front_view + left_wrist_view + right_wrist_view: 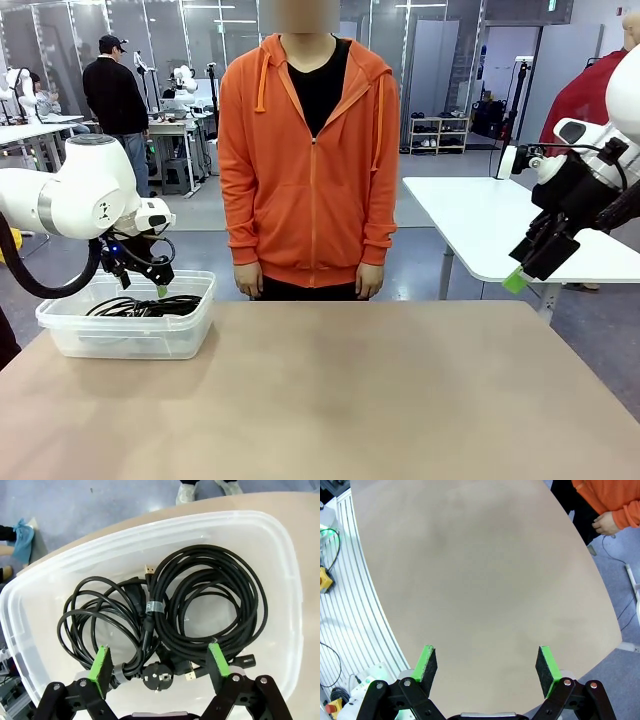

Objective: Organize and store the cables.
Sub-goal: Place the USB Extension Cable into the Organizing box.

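cables (150,305) lay in bin (90,335) at table's (350,400) far left, person (310,150) stood behind table's far edge

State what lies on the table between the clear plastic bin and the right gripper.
Nothing: in the front view, bare tabletop stretches from the bin toward the right gripper, which hangs above the table's right edge.
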`<state>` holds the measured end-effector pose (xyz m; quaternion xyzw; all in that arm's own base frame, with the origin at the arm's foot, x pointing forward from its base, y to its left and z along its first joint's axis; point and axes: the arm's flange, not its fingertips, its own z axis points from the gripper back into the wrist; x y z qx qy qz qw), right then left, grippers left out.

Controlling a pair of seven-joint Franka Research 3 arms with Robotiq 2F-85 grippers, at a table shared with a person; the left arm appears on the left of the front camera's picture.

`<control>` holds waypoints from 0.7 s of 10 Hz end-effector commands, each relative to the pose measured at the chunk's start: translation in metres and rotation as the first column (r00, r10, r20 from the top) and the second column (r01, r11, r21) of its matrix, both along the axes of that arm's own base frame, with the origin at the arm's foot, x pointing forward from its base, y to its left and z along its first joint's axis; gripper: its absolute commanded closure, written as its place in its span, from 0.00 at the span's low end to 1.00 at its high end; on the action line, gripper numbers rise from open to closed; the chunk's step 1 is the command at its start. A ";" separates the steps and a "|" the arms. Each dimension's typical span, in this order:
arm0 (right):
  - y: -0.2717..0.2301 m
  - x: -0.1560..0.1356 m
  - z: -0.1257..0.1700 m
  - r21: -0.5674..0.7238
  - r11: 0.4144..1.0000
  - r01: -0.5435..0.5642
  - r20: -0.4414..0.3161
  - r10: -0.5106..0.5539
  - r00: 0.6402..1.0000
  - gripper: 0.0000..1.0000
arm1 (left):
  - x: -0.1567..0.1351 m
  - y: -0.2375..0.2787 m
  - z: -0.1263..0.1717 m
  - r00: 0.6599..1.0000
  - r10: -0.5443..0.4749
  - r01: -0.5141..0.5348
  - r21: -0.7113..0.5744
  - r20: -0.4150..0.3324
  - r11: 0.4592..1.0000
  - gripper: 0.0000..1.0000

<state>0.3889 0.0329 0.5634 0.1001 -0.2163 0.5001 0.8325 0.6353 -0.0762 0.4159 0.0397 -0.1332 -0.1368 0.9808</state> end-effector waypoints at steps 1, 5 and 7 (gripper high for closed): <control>0.001 0.001 0.001 0.003 1.000 0.015 -0.005 -0.015 1.000 0.00 | 0.008 0.000 -0.001 1.000 -0.014 0.014 0.004 0.007 1.000 0.06; 0.001 0.001 0.001 0.003 1.000 0.015 -0.005 -0.015 1.000 0.00 | 0.008 0.000 -0.001 1.000 -0.014 0.014 0.004 0.007 1.000 0.06; 0.001 0.001 0.001 0.003 1.000 0.015 -0.005 -0.015 1.000 0.00 | 0.008 0.000 -0.001 1.000 -0.014 0.014 0.004 0.007 1.000 0.06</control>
